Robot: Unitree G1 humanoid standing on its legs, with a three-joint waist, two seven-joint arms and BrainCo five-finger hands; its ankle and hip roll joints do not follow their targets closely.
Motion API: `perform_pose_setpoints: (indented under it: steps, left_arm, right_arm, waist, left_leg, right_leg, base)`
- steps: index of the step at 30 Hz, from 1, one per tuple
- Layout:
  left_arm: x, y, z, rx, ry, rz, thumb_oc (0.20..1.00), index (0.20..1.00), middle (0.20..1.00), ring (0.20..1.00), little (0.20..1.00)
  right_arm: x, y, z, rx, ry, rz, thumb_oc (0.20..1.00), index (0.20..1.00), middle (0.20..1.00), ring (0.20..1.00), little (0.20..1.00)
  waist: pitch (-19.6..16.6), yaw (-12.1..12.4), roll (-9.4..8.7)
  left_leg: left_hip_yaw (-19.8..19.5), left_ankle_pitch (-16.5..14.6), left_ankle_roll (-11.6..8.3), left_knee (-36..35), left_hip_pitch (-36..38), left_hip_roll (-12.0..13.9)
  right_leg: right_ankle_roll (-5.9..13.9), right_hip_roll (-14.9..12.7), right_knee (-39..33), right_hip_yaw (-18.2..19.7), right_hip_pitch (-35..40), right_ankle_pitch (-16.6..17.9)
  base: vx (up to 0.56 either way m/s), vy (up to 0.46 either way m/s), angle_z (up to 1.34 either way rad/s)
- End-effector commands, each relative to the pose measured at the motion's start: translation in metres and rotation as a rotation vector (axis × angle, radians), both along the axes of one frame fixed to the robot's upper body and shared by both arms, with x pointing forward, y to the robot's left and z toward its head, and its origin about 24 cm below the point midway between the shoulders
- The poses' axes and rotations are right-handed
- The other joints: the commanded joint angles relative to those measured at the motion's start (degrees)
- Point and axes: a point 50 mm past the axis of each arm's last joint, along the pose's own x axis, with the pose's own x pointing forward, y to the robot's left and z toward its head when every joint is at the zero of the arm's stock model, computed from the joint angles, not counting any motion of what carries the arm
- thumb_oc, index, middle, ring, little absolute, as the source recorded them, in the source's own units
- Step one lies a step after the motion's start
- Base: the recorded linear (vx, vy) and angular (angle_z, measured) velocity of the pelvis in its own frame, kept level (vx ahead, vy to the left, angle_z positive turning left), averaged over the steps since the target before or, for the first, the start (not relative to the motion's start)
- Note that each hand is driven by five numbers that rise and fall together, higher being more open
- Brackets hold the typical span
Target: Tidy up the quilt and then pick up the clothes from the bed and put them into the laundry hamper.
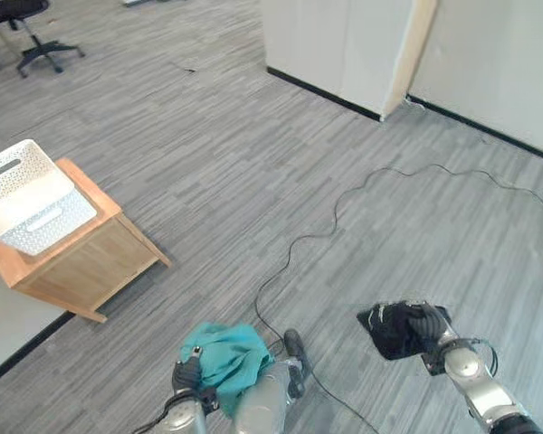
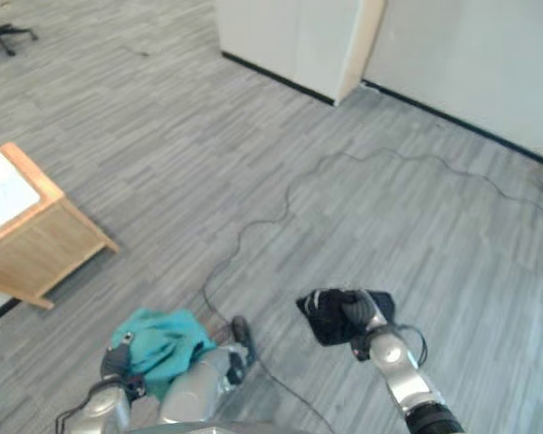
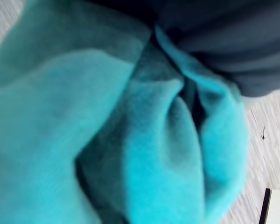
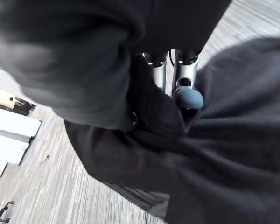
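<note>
Teal cloth (image 1: 228,360) bunched in the left hand (image 1: 188,374), its fingers visible, while the right hand (image 4: 184,88) clenched a black garment (image 1: 391,327) above grey flooring (image 1: 253,172).

A basket (image 1: 25,195) sits on a low wooden table (image 1: 83,253) at the left, well apart from the wall panels (image 1: 344,50) at the far side. Near the front, the left hand (image 1: 188,372) holds a bundled cloth (image 1: 228,354), and to its right the right hand (image 1: 427,324) holds another garment (image 1: 394,327), both above the floor (image 1: 253,163).
</note>
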Motion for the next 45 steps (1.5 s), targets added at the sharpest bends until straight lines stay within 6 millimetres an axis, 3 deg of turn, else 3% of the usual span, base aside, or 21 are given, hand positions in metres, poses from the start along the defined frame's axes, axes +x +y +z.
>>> perform_pose_setpoints:
  steps: [1,2,6,9,11,15,18,19,20,21,23,24,25,27,30,33,37,38,40,42,45]
  left_arm:
    - [0.032,0.013,0.021,0.068,-0.107,-0.020,0.200,0.200,0.200,0.200,0.200]
    - [0.032,0.016,0.022,0.086,-0.100,-0.020,0.200,0.200,0.200,0.200,0.200]
    - [0.035,0.022,0.026,0.135,-0.107,-0.025,0.200,0.200,0.200,0.200,0.200]
    - [0.039,0.019,0.029,0.147,-0.131,-0.055,0.200,0.200,0.200,0.200,0.200]
    - [0.039,0.018,0.030,0.166,-0.128,-0.087,0.200,0.200,0.200,0.200,0.200]
    - [0.039,0.019,0.027,0.193,-0.105,-0.104,0.200,0.200,0.200,0.200,0.200]
    - [0.024,0.019,0.019,0.167,-0.071,-0.096,0.200,0.200,0.200,0.200,0.200]
    - [0.024,0.014,0.018,0.138,-0.077,-0.090,0.200,0.200,0.200,0.200,0.200]
    - [0.024,0.014,0.018,0.139,-0.076,-0.090,0.200,0.200,0.200,0.200,0.200]
    - [0.030,0.009,0.022,0.121,-0.111,-0.107,0.200,0.200,0.200,0.200,0.200]
    - [0.034,0.008,0.026,0.119,-0.132,-0.117,0.200,0.200,0.200,0.200,0.200]
    - [0.038,0.008,0.030,0.130,-0.152,-0.127,0.200,0.200,0.200,0.200,0.200]
    - [0.039,0.007,0.030,0.127,-0.156,-0.127,0.200,0.200,0.200,0.200,0.200]
    - [0.039,0.005,0.031,0.126,-0.160,-0.138,0.200,0.200,0.200,0.200,0.200]
    - [0.039,0.000,0.032,0.127,-0.163,-0.178,0.200,0.200,0.200,0.200,0.200]
    - [0.038,-0.001,0.030,0.140,-0.142,-0.196,0.200,0.200,0.200,0.200,0.200]
    - [0.032,0.002,0.025,0.160,-0.095,-0.219,0.200,0.200,0.200,0.200,0.200]
    - [0.037,0.005,0.028,0.180,-0.103,-0.224,0.200,0.200,0.200,0.200,0.200]
    - [0.039,0.008,0.031,0.205,-0.111,-0.237,0.200,0.200,0.200,0.200,0.200]
    - [0.049,0.012,0.039,0.253,-0.138,-0.256,0.200,0.200,0.200,0.200,0.200]
    - [0.055,0.015,0.044,0.283,-0.155,-0.261,0.200,0.200,0.200,0.200,0.200]
  right_arm:
    - [0.033,0.002,0.029,0.009,-0.176,-0.012,0.200,0.200,0.200,0.200,0.200]
    - [0.030,0.006,0.026,0.025,-0.168,-0.013,0.200,0.200,0.200,0.200,0.200]
    - [0.023,0.000,0.024,0.041,-0.161,-0.042,0.200,0.200,0.200,0.200,0.200]
    - [0.020,-0.005,0.026,0.044,-0.164,-0.053,0.200,0.200,0.200,0.200,0.200]
    - [0.017,-0.013,0.028,0.035,-0.173,-0.074,0.200,0.200,0.200,0.200,0.200]
    - [0.014,-0.014,0.029,0.028,-0.171,-0.068,0.200,0.200,0.200,0.200,0.200]
    - [0.011,-0.006,0.026,0.041,-0.145,-0.011,0.200,0.200,0.200,0.200,0.200]
    - [0.012,-0.006,0.027,0.033,-0.148,0.013,0.200,0.200,0.200,0.200,0.200]
    - [0.012,-0.005,0.027,0.034,-0.147,0.013,0.200,0.200,0.200,0.200,0.200]
    - [0.015,-0.004,0.034,0.025,-0.176,0.043,0.200,0.200,0.200,0.200,0.200]
    - [0.015,-0.004,0.035,0.025,-0.183,0.043,0.200,0.200,0.200,0.200,0.200]
    - [0.017,-0.005,0.037,0.009,-0.184,0.048,0.200,0.200,0.200,0.200,0.200]
    - [0.017,-0.004,0.036,0.004,-0.177,0.056,0.200,0.200,0.200,0.200,0.200]
    - [0.017,-0.005,0.034,0.001,-0.167,0.053,0.200,0.200,0.200,0.200,0.200]
    - [0.012,-0.007,0.030,-0.002,-0.153,0.033,0.200,0.200,0.200,0.200,0.200]
    - [0.006,-0.012,0.025,-0.017,-0.143,-0.004,0.200,0.200,0.200,0.200,0.200]
    - [0.004,-0.002,0.020,-0.007,-0.140,0.015,0.200,0.200,0.200,0.200,0.200]
    - [0.006,0.006,0.020,0.002,-0.144,0.032,0.200,0.200,0.200,0.200,0.200]
    - [0.010,0.009,0.025,0.008,-0.166,0.040,0.200,0.200,0.200,0.200,0.200]
    - [0.015,0.013,0.030,0.013,-0.193,0.057,0.200,0.200,0.200,0.200,0.200]
    - [0.018,0.015,0.033,0.014,-0.207,0.064,0.200,0.200,0.200,0.200,0.200]
  waist:
    - [1.3,3.7,-3.25]
    - [1.6,2.5,-1.36]
    - [2.3,-1.2,0.71]
    - [2.8,-4.1,-0.44]
    - [3.3,-6.0,-2.69]
    - [4.1,-8.6,-1.49]
    - [2.7,-9.8,-2.68]
    - [3.1,-9.6,-2.31]
    - [2.9,-9.6,-2.10]
    - [5.5,-7.9,-3.44]
    - [6.3,-7.5,-4.40]
    - [8.0,-5.2,-5.03]
    - [8.0,-4.5,-4.91]
    - [7.6,-4.0,-5.31]
    - [6.0,-3.1,-4.41]
    - [3.9,-3.3,-3.07]
    - [2.6,-3.6,-4.63]
    - [3.5,-4.4,-4.73]
    - [4.0,-5.3,-4.43]
    - [4.7,-6.8,-2.87]
    - [5.1,-8.4,-1.91]
  left_leg:
    - [-8.2,-1.6,-4.09,-1.4,8.9,-0.2]
    - [-9.5,-1.0,-3.02,-2.6,11.9,0.5]
    - [-17.3,-1.4,-3.38,-6.4,18.2,0.7]
    - [-25.4,-3.2,-5.41,-7.6,22.2,-0.3]
    - [-33.6,-6.9,-8.60,-8.4,26.2,-0.6]
    - [-39.5,-9.8,-11.56,-10.3,31.3,3.3]
    - [-43.1,-9.2,-14.20,-6.3,33.4,5.6]
    - [-42.5,-2.8,-15.15,5.4,28.5,7.5]
    - [-42.5,-3.2,-15.06,5.6,28.5,7.8]
    - [-39.4,3.4,-14.49,25.1,18.1,8.3]
    - [-36.6,2.9,-13.75,31.1,14.5,7.7]
    - [-34.2,-1.5,-13.75,39.4,6.3,2.2]
    - [-32.9,-2.2,-13.72,39.4,3.5,0.8]
    - [-29.9,-1.5,-13.52,36.6,1.5,0.9]
    - [-20.8,-0.7,-12.05,19.6,0.5,6.3]
    - [-9.7,6.6,-13.42,-1.1,1.4,10.6]
    - [-11.2,5.2,-11.07,-2.9,5.7,6.9]
    - [-9.5,3.4,-8.33,-2.8,8.9,5.4]
    - [-9.4,2.4,-7.53,-3.4,11.3,4.9]
    - [-11.1,1.0,-6.90,-5.8,15.9,5.3]
    - [-13.8,0.2,-7.50,-7.8,19.4,5.0]
  right_leg:
    - [9.67,-12.8,30.3,4.4,-10.5,15.2]
    - [9.67,-13.6,38.9,5.6,-16.8,18.6]
    - [8.17,-16.4,44.2,8.1,-25.2,15.8]
    - [6.34,-15.8,31.6,12.5,-28.9,13.7]
    - [6.91,-17.1,7.7,19.8,-32.1,14.3]
    - [9.66,-18.8,-2.2,20.8,-35.4,18.8]
    - [9.38,-18.8,1.5,20.4,-34.5,20.1]
    - [7.70,-17.4,1.5,19.6,-31.6,19.4]
    - [7.86,-17.2,1.4,19.4,-31.5,19.1]
    - [4.40,-16.7,0.3,16.5,-26.0,17.3]
    - [2.78,-16.4,-0.5,15.4,-23.7,16.1]
    - [1.71,-15.5,-1.1,15.1,-20.4,14.0]
    - [1.73,-15.0,-0.9,15.0,-19.1,12.9]
    - [1.79,-14.9,-1.1,14.1,-17.9,11.8]
    - [2.38,-13.9,-2.4,11.6,-13.0,8.0]
    - [4.11,-12.2,-2.0,6.2,-6.3,3.7]
    - [7.55,-14.3,11.7,6.2,-5.1,6.4]
    - [9.13,-16.8,23.8,7.2,-9.5,14.2]
    - [9.52,-18.0,30.3,8.5,-12.3,18.6]
    - [9.17,-18.9,39.8,10.5,-19.3,18.7]
    - [8.08,-18.1,37.8,11.4,-24.6,16.0]
  base:
    - [0.67,0.000,1.04]
    - [0.61,-0.027,1.46]
    - [0.52,-0.061,1.79]
    - [0.54,-0.247,1.58]
    - [0.79,-0.451,1.76]
    - [0.62,-0.328,1.51]
    - [0.73,-0.520,1.50]
    - [0.42,-0.382,0.79]
    - [0.45,-0.632,0.84]
    - [0.17,-0.331,0.56]
    - [0.24,-0.446,0.44]
    - [0.40,-0.458,0.22]
    - [0.33,-0.310,0.06]
    - [0.31,-0.125,0.14]
    - [0.53,-0.021,0.32]
    - [0.68,0.141,0.84]
    - [0.66,0.208,0.68]
    - [0.51,0.179,0.33]
    - [0.38,0.132,0.31]
    - [0.49,0.117,0.62]
    - [0.43,-0.014,0.51]
